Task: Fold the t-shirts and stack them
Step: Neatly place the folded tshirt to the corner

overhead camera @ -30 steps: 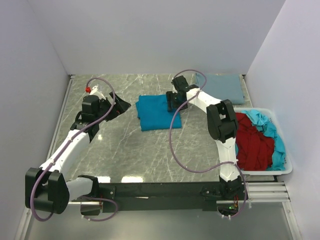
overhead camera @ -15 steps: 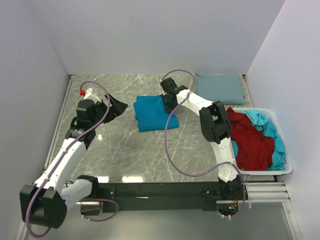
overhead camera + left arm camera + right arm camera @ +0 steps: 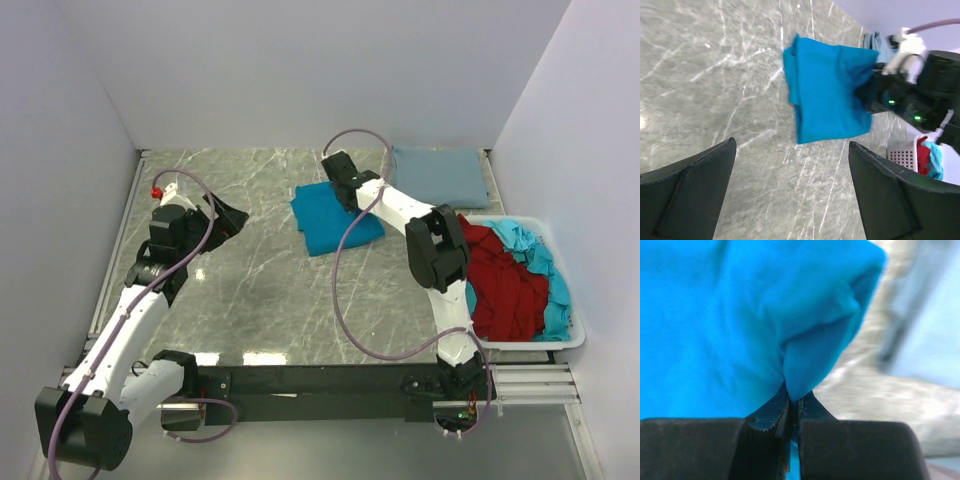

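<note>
Folded teal t-shirt [image 3: 335,220] on counter [image 3: 260,290], near grey-blue t-shirt [image 3: 438,176]. The right pincer [image 3: 792,401] is pinching one bunched edge; left pincer [image 3: 792,200] spread, empty. Likely risk: one-point drag skews layers, fold opens before stacking, or the cloth slips free.

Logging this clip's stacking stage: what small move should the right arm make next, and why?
Probably drag the teal-blue t-shirt toward the folded grey-blue t-shirt. The right gripper has its fingers shut on the shirt's edge. The shirt is already folded, and the two shirts lie apart, not yet stacked.
</note>
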